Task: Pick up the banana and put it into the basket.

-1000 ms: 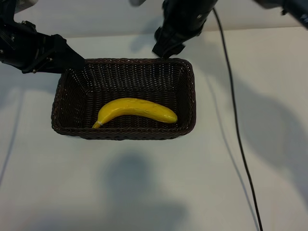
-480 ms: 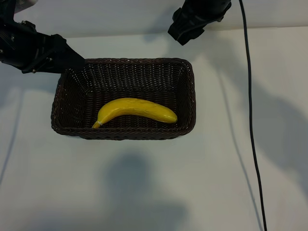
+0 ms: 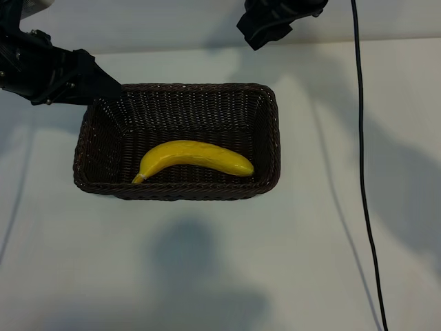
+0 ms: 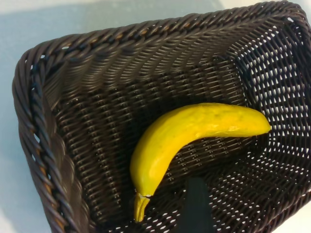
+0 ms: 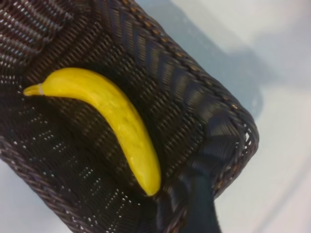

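Observation:
The yellow banana (image 3: 196, 158) lies flat on the floor of the dark brown wicker basket (image 3: 180, 88), its stem towards the left front corner. My left gripper (image 3: 103, 87) hangs open at the basket's back left corner, holding nothing. My right gripper (image 3: 258, 33) is raised behind the basket's back right corner, open and empty. The left wrist view looks down on the banana (image 4: 187, 130) in the basket (image 4: 34, 114), with one dark finger (image 4: 197, 206) at the picture's edge. The right wrist view shows the banana (image 5: 116, 116), the basket rim (image 5: 233, 116) and one finger (image 5: 201, 208).
The basket sits on a white table (image 3: 207, 269). A black cable (image 3: 362, 152) runs from the right arm down across the table's right side. Arm shadows fall on the table in front of the basket.
The right arm has lifted away from the basket's back rim, up and to the right, and its cable has swung right. The left arm and the banana have stayed put.

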Controlling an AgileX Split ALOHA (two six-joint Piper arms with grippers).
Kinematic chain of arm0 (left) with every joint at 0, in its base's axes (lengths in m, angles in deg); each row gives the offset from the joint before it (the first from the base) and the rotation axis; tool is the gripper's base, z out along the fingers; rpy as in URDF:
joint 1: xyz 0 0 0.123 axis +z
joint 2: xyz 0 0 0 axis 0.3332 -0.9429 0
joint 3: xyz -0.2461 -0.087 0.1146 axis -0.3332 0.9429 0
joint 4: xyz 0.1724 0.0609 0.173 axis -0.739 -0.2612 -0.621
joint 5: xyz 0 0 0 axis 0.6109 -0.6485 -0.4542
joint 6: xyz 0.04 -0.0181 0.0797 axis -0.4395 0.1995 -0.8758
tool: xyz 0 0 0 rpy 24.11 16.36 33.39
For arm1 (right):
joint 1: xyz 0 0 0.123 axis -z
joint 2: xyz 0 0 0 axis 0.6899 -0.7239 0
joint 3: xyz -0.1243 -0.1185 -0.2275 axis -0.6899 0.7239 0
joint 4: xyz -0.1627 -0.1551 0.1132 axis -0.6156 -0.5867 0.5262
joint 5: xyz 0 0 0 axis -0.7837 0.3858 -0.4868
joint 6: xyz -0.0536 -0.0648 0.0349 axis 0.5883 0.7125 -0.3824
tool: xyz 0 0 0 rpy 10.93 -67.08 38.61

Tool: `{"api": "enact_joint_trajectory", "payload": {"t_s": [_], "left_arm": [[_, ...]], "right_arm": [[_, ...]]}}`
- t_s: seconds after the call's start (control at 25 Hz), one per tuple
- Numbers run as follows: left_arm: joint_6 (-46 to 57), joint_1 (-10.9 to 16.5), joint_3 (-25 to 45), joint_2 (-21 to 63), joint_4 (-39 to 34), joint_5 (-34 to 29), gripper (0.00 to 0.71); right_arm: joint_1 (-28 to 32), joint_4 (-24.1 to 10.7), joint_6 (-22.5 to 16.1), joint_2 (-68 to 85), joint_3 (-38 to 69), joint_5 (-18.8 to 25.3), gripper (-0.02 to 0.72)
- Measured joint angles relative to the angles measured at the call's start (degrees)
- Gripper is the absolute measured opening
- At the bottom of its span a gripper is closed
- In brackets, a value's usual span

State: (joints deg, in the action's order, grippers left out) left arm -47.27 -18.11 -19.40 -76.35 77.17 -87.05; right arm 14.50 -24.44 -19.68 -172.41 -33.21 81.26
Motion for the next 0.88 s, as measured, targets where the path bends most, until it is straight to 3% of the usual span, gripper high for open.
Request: {"api": "enact_joint_trajectory", "payload": {"t_s": [0.32, 0.6, 0.88], "left_arm": [[0.0, 0.0, 0.0, 0.0, 0.0, 0.0, 0.600], [0.0, 0.0, 0.0, 0.0, 0.0, 0.0, 0.600], [0.0, 0.0, 0.0, 0.0, 0.0, 0.0, 0.600]], "right_arm": [[0.0, -0.6, -1.1, 0.6, 1.7, -0.1, 0.563], [0.0, -3.8, -1.8, 4.1, 10.9, 0.1, 0.563], [-0.1, 1.4, -2.4, 4.1, 11.3, 0.0, 0.563]]}}
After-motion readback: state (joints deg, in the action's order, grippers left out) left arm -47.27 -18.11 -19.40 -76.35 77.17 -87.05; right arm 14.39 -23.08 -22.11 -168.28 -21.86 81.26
